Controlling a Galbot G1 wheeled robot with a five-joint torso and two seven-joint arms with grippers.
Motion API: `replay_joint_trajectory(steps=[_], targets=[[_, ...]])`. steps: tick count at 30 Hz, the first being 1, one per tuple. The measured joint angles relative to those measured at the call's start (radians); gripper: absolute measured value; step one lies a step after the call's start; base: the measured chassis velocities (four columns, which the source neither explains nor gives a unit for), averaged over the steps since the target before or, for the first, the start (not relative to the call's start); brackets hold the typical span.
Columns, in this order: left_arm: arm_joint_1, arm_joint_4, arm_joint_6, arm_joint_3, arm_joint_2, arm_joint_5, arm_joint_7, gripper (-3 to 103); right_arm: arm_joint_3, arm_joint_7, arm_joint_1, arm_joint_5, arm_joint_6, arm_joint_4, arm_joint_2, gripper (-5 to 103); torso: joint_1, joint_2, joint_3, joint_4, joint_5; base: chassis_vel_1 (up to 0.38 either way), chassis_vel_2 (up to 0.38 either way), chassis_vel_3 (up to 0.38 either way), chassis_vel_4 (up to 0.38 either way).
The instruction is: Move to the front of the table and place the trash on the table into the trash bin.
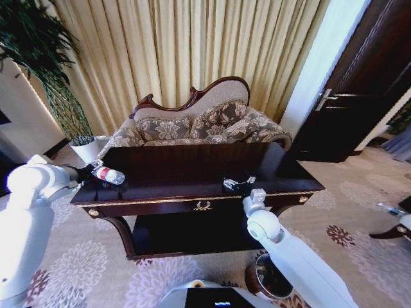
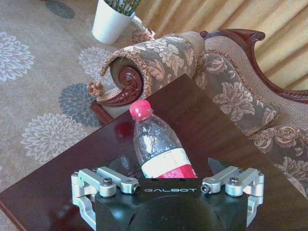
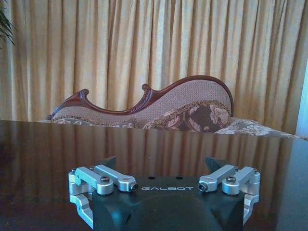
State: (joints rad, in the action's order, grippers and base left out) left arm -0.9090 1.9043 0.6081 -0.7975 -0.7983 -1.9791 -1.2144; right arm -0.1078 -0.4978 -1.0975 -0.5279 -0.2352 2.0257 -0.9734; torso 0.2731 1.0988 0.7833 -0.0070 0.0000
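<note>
The clear plastic bottle (image 1: 108, 174) with its red cap and red label lies at the left end of the dark table (image 1: 192, 163). My left gripper (image 1: 90, 173) stands open around it. In the left wrist view the bottle (image 2: 156, 149) lies between the spread fingers of the left gripper (image 2: 166, 166), cap pointing away. My right gripper (image 1: 237, 185) hovers low over the table's front edge near the middle; it (image 3: 161, 163) is open with nothing between its fingers. The dark brown trash bin (image 1: 262, 277) stands on the carpet at the lower right, partly behind my right arm.
An ornate sofa (image 1: 205, 122) stands right behind the table, with curtains beyond it. A white plant pot (image 1: 87, 149) sits on the floor past the table's left end. A dark door (image 1: 359, 83) is at the right. Patterned carpet surrounds the table.
</note>
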Motion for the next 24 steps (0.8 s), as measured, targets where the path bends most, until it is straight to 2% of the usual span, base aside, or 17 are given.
replay_joint_trajectory(steps=[24], targets=[[0.036, -0.056, 0.003, 0.017, -0.006, 0.001, 0.046, 100, -0.010, -0.001, 0.009, 0.000, 0.005, -0.004, 0.001, 100, 0.000, 0.000, 0.000, -0.0001, 0.0001, 0.000, 0.000, 0.000, 0.000]])
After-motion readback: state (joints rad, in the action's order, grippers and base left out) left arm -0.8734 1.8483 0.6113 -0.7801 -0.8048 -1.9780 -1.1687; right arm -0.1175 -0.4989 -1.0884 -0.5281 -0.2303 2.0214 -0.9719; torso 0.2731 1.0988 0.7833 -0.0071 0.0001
